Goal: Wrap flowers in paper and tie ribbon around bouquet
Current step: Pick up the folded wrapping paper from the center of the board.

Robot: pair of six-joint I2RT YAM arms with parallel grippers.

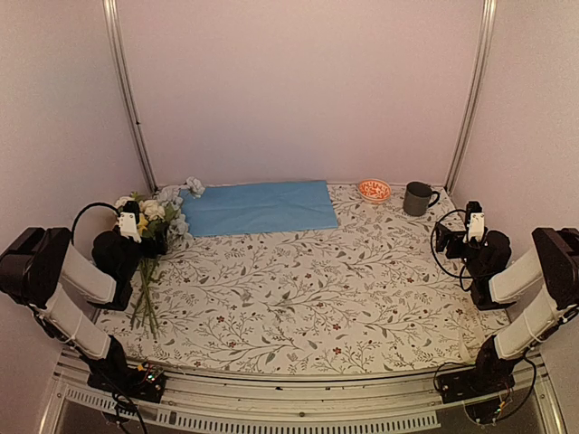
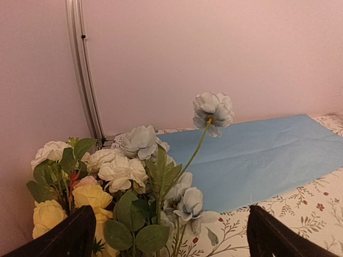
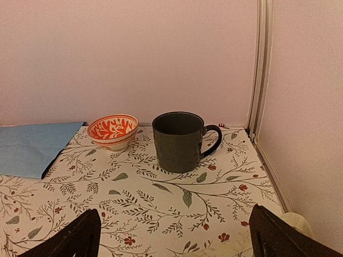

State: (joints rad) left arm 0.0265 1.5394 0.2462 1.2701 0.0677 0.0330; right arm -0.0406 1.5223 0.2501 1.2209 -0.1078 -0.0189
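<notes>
The flowers [image 1: 152, 213] lie at the table's left edge, blooms toward the back wall and green stems [image 1: 145, 303] pointing to the front. My left gripper [image 1: 134, 222] hovers over the blooms, open. In the left wrist view its dark fingertips [image 2: 75, 230] stand wide apart with white, yellow and pale blue flowers [image 2: 120, 172] between and ahead of them. The light blue paper [image 1: 258, 207] lies flat at the back, just right of the flowers; it also shows as paper [image 2: 257, 152] and paper [image 3: 29, 147]. My right gripper [image 1: 473, 226] is open at the far right, holding nothing. The ribbon lies at the table's right edge.
A dark grey mug [image 1: 418, 198] and a small orange-patterned bowl [image 1: 374, 189] stand at the back right; the right wrist view shows the mug [image 3: 178, 140] and bowl [image 3: 112, 131] ahead of my right gripper [image 3: 174, 231]. A leaf-printed tablecloth [image 1: 317, 289] covers the table. Walls close in on three sides.
</notes>
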